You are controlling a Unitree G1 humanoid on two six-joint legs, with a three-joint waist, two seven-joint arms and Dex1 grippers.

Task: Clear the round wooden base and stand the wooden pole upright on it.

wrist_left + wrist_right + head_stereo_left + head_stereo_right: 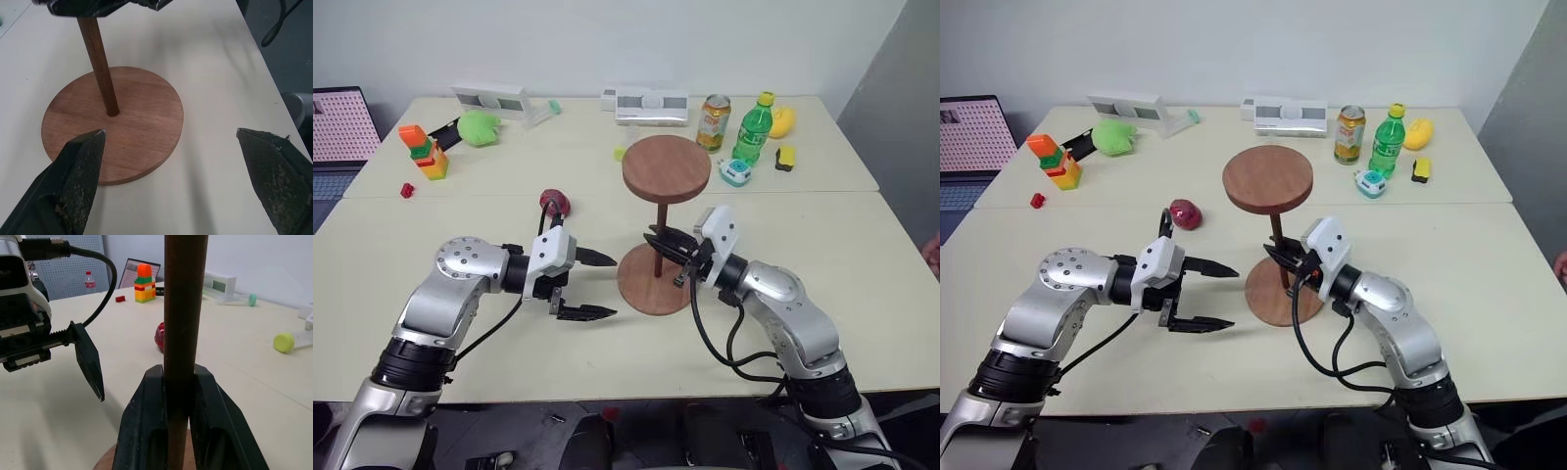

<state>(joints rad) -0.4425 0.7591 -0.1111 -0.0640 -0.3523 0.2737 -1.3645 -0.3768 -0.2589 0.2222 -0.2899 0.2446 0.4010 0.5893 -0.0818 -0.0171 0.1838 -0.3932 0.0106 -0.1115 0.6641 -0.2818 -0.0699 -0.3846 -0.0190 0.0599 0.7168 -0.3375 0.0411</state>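
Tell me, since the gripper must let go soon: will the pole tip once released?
Possibly: the pole is thin and carries a wide disc on top, so it looks top-heavy. Its foot sits in the base hole, which should help. It looks stiff.

wooden pole [185,308] top cut off, laptop [337,137] partly cropped

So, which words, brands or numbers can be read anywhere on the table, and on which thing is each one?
No text can be read with certainty.
Yellow can: printed label, too small to read.
Green bottle: label too blurred to read.
Two white devices at the far edge: no legible marking.
Round wooden base and wooden pole: no writing.
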